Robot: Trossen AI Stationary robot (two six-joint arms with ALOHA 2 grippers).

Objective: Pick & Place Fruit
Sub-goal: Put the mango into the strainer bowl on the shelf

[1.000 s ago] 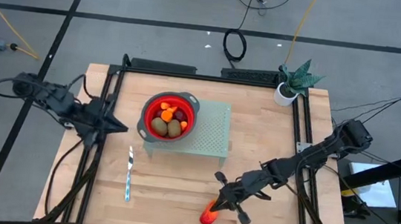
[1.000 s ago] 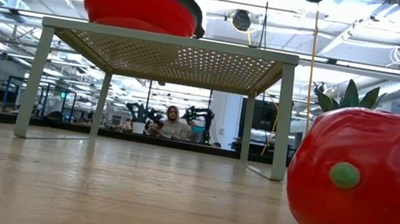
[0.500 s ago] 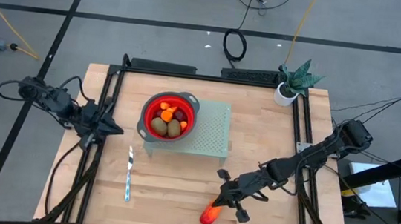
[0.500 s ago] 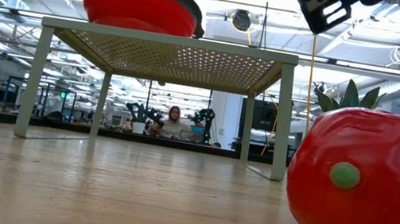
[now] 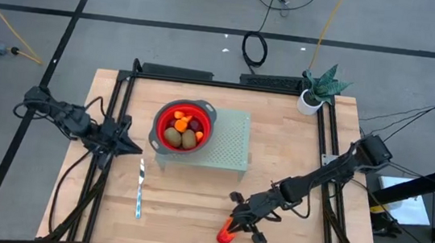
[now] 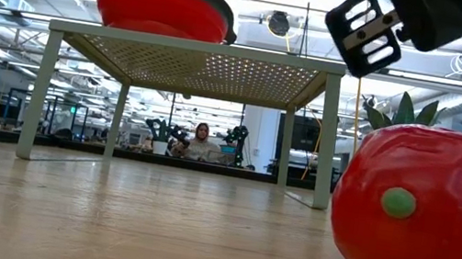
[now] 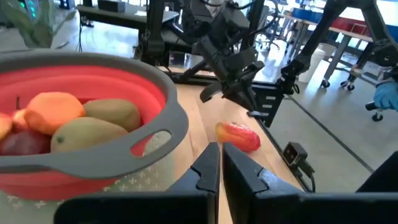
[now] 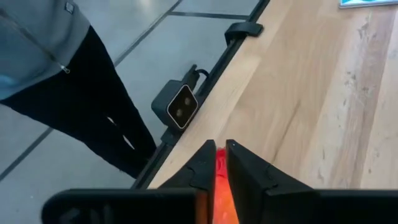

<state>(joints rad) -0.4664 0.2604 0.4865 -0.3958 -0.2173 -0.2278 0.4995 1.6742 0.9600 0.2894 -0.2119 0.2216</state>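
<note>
Right pincer (image 5: 233, 223) sits low over the wooden desk (image 5: 193, 200) near its 6 o'clock edge, directly above the elongated red-orange toy fruit (image 5: 226, 234). Its fingers stand nearly together with a thin slit between them; red shows through that slit in the right wrist view, but whether they grip the fruit I cannot tell.

Left pincer (image 5: 135, 149), fingers closed on nothing, hovers at 9 o'clock of the red collapsible bowl with grey rim (image 5: 157, 135).

The bowl rests on a pale green perforated rack (image 5: 231, 143) and holds brown-green ovals (image 5: 180, 138) and small orange pieces (image 5: 181, 122).

Slim silver knife (image 5: 140, 188) lies at 7 o'clock of the rack.
</note>
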